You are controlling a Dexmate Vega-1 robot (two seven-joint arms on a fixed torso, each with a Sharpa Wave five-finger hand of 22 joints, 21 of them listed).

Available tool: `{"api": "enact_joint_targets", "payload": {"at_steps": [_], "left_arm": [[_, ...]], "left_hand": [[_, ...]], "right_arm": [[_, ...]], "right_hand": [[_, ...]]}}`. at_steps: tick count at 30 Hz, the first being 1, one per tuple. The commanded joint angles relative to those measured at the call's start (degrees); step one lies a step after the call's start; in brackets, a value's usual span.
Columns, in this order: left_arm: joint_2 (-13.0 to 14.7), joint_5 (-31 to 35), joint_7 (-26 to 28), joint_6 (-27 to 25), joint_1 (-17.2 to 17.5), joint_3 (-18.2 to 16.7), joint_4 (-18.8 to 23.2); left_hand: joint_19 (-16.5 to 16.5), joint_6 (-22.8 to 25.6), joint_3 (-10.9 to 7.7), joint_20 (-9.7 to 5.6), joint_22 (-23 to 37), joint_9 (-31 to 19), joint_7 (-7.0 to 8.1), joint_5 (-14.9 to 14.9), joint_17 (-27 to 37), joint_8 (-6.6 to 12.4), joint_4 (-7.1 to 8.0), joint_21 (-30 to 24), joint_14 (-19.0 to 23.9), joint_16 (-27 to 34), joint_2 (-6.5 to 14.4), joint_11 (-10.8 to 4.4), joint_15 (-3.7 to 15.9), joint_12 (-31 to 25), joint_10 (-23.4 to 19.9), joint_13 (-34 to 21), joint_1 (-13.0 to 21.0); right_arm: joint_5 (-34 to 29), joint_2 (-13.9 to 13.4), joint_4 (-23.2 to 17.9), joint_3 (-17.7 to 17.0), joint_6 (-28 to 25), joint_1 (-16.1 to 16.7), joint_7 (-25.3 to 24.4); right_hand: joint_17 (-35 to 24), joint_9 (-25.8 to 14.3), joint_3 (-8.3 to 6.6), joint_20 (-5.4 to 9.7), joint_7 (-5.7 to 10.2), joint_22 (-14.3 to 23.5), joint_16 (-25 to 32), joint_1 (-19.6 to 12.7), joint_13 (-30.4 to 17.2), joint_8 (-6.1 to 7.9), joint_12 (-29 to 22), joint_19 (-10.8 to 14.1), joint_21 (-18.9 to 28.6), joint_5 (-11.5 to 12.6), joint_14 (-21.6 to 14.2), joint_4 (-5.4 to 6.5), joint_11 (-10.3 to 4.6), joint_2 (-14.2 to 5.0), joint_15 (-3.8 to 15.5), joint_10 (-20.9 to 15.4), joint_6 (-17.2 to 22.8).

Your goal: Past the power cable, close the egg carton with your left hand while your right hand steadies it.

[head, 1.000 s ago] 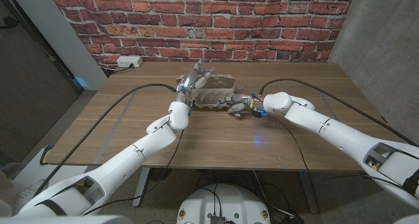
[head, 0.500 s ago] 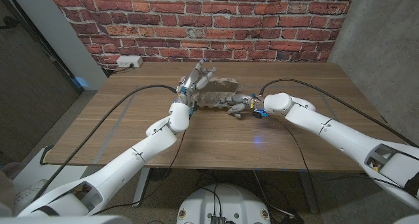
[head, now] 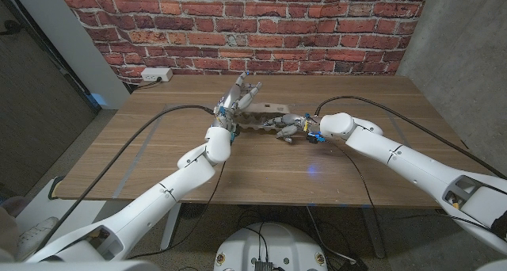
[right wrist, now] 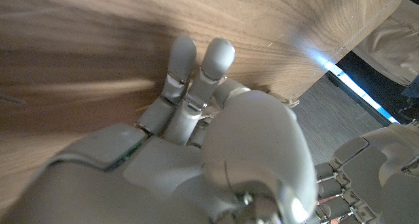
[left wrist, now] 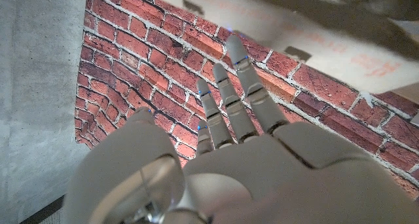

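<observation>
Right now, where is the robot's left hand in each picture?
Head view: left hand above the egg carton, mid-table.
Left wrist view: foreground, fingers reaching toward the brick wall.
Right wrist view: probably the pale fingers beside the right hand.
Shared landmark: brick wall, head and left wrist.

left robot hand (head: 240, 94) raised, fingers straight and spread; right robot hand (head: 287, 126) low, fingers extended.

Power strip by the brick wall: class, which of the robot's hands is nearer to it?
Left. The left hand is raised over the egg carton, toward the power strip; the right hand is at the carton's other end, farther away.
</observation>
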State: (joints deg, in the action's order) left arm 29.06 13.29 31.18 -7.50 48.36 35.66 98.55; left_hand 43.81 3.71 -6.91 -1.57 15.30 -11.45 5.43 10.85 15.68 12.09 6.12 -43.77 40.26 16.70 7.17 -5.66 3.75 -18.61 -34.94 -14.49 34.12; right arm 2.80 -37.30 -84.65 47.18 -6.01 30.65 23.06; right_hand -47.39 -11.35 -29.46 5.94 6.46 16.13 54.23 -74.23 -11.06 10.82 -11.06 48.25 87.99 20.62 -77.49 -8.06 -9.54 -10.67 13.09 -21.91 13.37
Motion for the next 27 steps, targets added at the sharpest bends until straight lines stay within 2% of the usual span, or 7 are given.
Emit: {"api": "enact_joint_targets", "payload": {"at_steps": [1,3,8,12,17,19,27], "left_arm": [[-0.3,0.5,1.0,-1.9,1.2,-0.5,1.3],[-0.1,0.5,0.9,-3.2,1.6,-0.6,1.9],[0.3,-0.9,0.0,-5.8,2.7,-1.4,3.3],[0.9,-1.3,0.2,-5.2,3.3,-1.7,3.6],[0.8,-0.5,3.0,-0.4,3.8,-1.7,2.9],[0.5,-0.3,3.9,1.4,3.9,-1.7,2.4],[0.1,0.3,4.3,4.1,4.0,-1.7,1.8]], "left_hand": [[5.7,1.0,-0.36,-3.77,3.7,-0.2,0.23,0.3,0.1,0.34,-0.81,-6.0,4.7,1.5,-0.8,-0.15,5.22,0.3,-1.7,-0.5,0.1],[8.0,1.3,-0.5,-5.45,5.3,-0.2,0.39,0.3,0.2,0.34,-0.99,-8.5,7.2,2.3,-1.0,-0.32,5.92,0.4,-1.9,-0.7,0.1],[10.2,1.5,-0.49,-6.95,6.5,-0.2,0.47,0.3,0.2,0.33,-1.12,-10.6,8.1,2.4,-1.5,-0.36,5.98,0.8,-1.6,-0.8,0.0],[9.3,1.4,-0.53,-6.39,6.2,-0.2,0.47,0.3,0.1,0.26,-1.18,-10.6,7.3,1.8,-1.7,-0.22,5.38,1.2,-0.8,-0.9,0.0],[8.7,1.9,-0.68,-6.25,6.8,-0.2,0.44,0.3,0.1,0.41,-1.24,-11.0,7.3,1.7,-1.7,-0.18,5.41,1.2,-1.1,-0.9,0.1],[8.3,2.3,-0.76,-6.14,7.1,-0.2,0.45,0.3,0.1,0.53,-1.27,-11.2,7.2,1.5,-1.7,-0.25,5.4,1.2,-1.2,-0.9,0.1],[7.5,3.0,-1.04,-5.87,7.8,-0.3,0.44,0.4,0.1,0.73,-1.36,-11.8,7.0,1.3,-1.5,-0.42,5.68,1.3,-1.5,-1.0,0.3]], "right_arm": [[-0.1,-0.1,-0.3,-0.2,-0.1,0.2,-0.4],[-0.2,-0.2,-0.6,-0.2,-0.3,0.3,-0.6],[-0.4,-0.4,-1.2,-0.2,-0.6,0.4,-0.6],[-0.8,-0.7,-2.2,-0.1,-1.3,0.6,-0.8],[-1.1,-1.2,-3.8,-0.9,-1.7,1.6,-2.9],[-1.0,-1.4,-4.3,-1.3,-1.4,2.0,-3.5],[-1.3,-3.0,-8.0,-3.3,0.8,4.4,-6.8]], "right_hand": [[-0.2,-0.1,0.25,6.5,0.12,0.0,-0.1,0.3,0.2,0.02,-0.4,-0.1,0.4,-0.1,-0.1,-0.02,-0.34,-0.11,0.05,-0.2,-0.1],[0.3,-0.1,0.33,6.51,0.26,-0.1,-0.7,0.3,0.2,-0.02,-0.4,-0.1,0.4,-0.1,0.4,0.0,-0.42,-0.14,0.06,-0.2,-0.2],[0.1,-0.1,0.51,6.48,0.29,0.0,-0.4,0.2,0.2,0.02,-0.4,0.0,0.5,-0.1,-0.1,0.01,-0.35,-0.12,0.06,-0.2,-0.2],[0.2,-0.1,0.64,6.41,0.37,-0.1,-0.6,0.4,0.2,0.0,-0.4,-0.2,0.5,-0.2,0.0,0.12,-0.46,-0.09,0.05,-0.2,-0.3],[0.2,-0.1,1.14,6.29,0.68,-0.2,-0.7,0.9,0.1,0.06,-0.5,-0.5,0.4,-0.4,0.1,0.39,-0.59,0.25,0.05,-0.4,-0.2],[0.9,-0.1,2.81,6.22,1.27,-0.3,-1.4,3.1,-0.2,0.33,-1.4,-1.2,0.5,-1.1,0.8,1.41,-1.18,0.83,0.06,-2.6,0.5],[1.3,-0.3,4.18,6.43,3.74,0.1,-1.1,3.8,-0.6,1.07,-2.1,-1.8,0.9,-2.1,0.3,0.74,-2.05,0.83,0.04,-4.8,3.1]]}}
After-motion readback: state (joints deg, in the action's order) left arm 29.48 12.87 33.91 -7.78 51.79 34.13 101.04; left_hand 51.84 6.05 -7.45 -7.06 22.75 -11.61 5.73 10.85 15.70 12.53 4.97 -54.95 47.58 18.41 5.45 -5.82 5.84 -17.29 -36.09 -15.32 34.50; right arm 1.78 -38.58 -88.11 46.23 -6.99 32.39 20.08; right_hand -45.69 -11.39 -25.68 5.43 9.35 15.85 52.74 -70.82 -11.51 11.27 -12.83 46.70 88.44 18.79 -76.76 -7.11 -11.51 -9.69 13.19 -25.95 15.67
